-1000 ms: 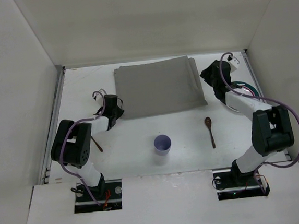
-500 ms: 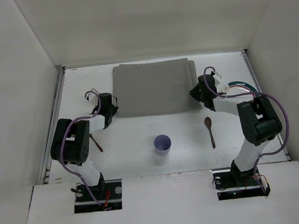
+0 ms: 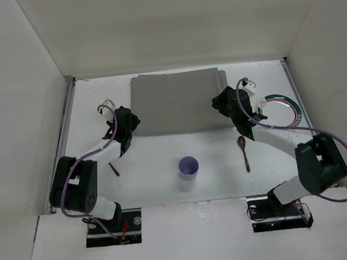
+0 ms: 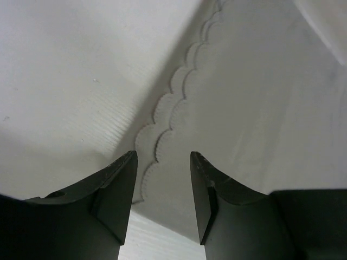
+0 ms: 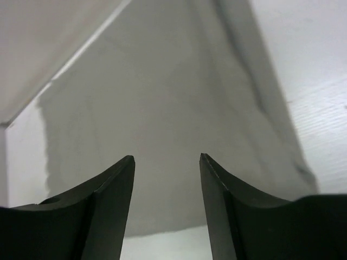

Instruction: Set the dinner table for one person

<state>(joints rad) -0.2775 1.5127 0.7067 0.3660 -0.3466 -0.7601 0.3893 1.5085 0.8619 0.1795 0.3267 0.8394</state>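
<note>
A grey cloth mat [image 3: 177, 102] lies flat at the back middle of the white dinner table [image 3: 152, 162]. My left gripper [image 3: 132, 119] is open at the mat's near left corner. In the left wrist view its jaws [image 4: 162, 158] stand apart over the mat's scalloped edge [image 4: 179, 103], holding nothing. My right gripper [image 3: 219, 101] is open at the mat's right edge. In the right wrist view [image 5: 167, 158] its jaws are apart above the mat [image 5: 162, 108], empty.
A lilac cup [image 3: 189, 166] stands upright at the near middle. A wooden spoon [image 3: 243, 151] lies to its right. A second wooden utensil [image 3: 112, 168] lies near the left arm. A white plate with a green rim [image 3: 284, 109] sits at the right. Metal rails run along both sides.
My right gripper moved left from over the plate to the mat's right edge, uncovering the plate. The mat's near edge now lies straighter. My left gripper shifted slightly at the mat's left corner.
</note>
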